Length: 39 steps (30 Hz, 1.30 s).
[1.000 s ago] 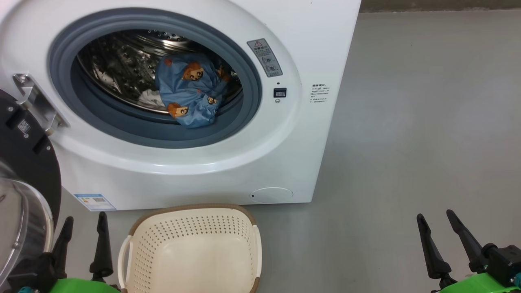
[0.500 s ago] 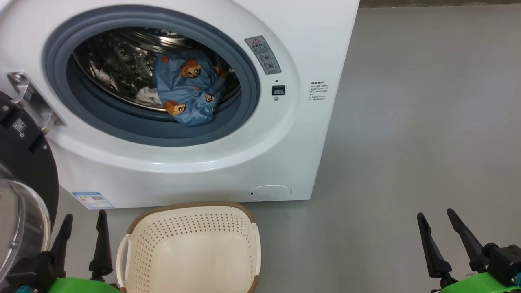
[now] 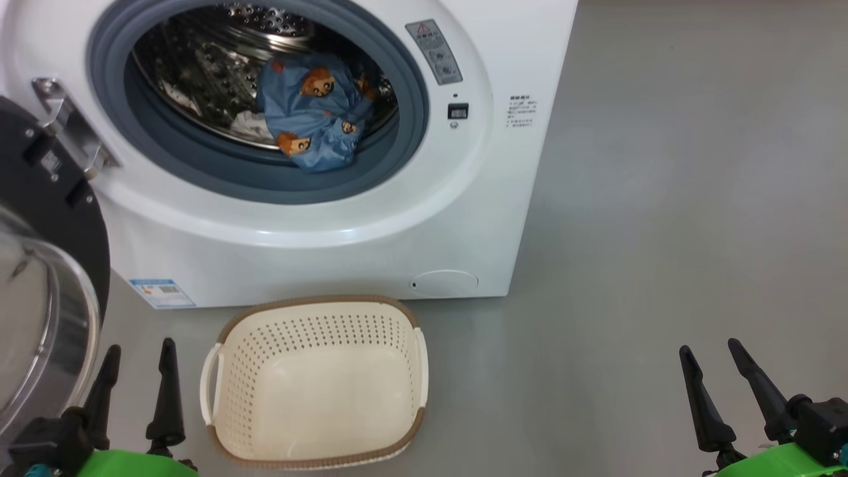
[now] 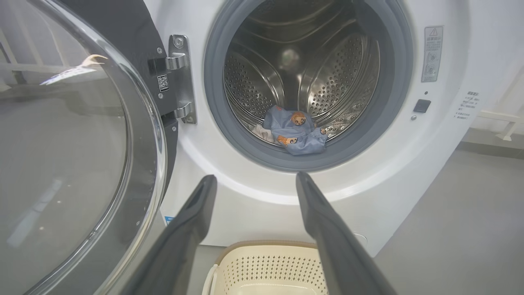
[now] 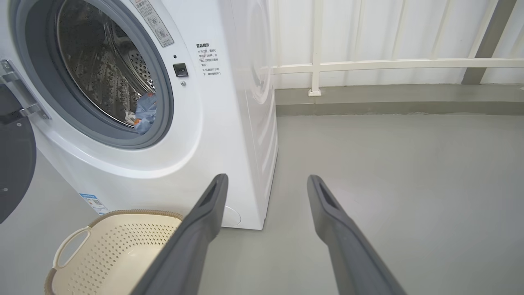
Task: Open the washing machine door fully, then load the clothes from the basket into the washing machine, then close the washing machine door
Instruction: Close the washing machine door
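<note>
Shift of viewpoint since a second ago, not of the things. Shows the washing machine (image 3: 318,218) higher in the head view now, its top cut off, and the basket (image 3: 318,306) whole, near rim included, where only the far part showed before. Stands on the grey floor (image 3: 662,199) just in front of the machine, before the stretch between blue label (image 3: 162,293) and round flap (image 3: 444,283); empty inside.

Clothes (image 3: 311,112): light blue with orange-brown bears, a scrap of white cloth beside them, bunched at the front lip of the steel drum (image 3: 205,73), lower end over the grey-blue gasket (image 3: 265,179), lying as before.

Washing machine door (image 3: 46,199): swung wide on its metal hinge (image 3: 66,126) at the machine's left side, glass bowl bulging toward the robot.

Left gripper (image 3: 140,344): same spot at lower left of the head view, between door glass and the basket's left handle, fingers spread wide, holding nothing.

Right gripper (image 3: 708,346): same spot at lower right, over bare floor, well apart from the basket, fingers likewise spread, empty.
</note>
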Motion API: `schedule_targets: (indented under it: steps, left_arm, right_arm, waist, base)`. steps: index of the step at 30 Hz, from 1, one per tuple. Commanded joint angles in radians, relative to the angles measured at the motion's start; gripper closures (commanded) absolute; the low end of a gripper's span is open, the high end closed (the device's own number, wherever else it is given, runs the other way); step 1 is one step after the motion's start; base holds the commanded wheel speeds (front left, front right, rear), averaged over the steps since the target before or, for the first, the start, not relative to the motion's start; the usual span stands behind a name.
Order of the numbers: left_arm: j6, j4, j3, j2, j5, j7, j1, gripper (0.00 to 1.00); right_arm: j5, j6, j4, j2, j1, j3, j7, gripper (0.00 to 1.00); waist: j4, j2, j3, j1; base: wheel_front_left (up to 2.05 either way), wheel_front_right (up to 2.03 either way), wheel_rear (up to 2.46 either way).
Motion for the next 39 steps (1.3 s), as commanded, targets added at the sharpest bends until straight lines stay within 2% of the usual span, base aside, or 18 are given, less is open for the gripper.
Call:
schedule_targets:
  steps: [1,20,28,39]
  left_arm:
    - [-0.002,-0.031,0.029,0.03,-0.006,-0.006,-0.009,0.0]
    - [-0.002,-0.022,0.019,0.028,-0.006,-0.006,-0.016,0.0]
    - [-0.002,-0.011,0.031,0.008,-0.011,-0.006,-0.008,0.0]
    - [-0.002,-0.015,0.069,-0.024,-0.007,-0.006,0.02,0.0]
  right_arm:
    - [0.004,0.001,-0.025,-0.022,-0.014,0.016,-0.008,0.0]
    - [0.001,0.001,-0.026,-0.025,-0.022,0.02,-0.008,0.0]
    - [-0.002,0.001,-0.028,-0.036,-0.026,0.031,-0.008,0.0]
    - [-0.002,0.001,-0.016,-0.058,-0.051,0.073,-0.008,0.0]
  waist:
    - [0.001,0.0,0.001,0.0]
    - [0.019,0.0,0.003,0.0]
    - [0.086,0.0,0.004,0.0]
    - [0.227,0.0,0.0,0.0]
  base:
    - [-1.21,1.21,0.0]
    - [-0.25,0.25,0.0]
    - [0.0,0.0,0.0]
    - [0.0,0.0,0.0]
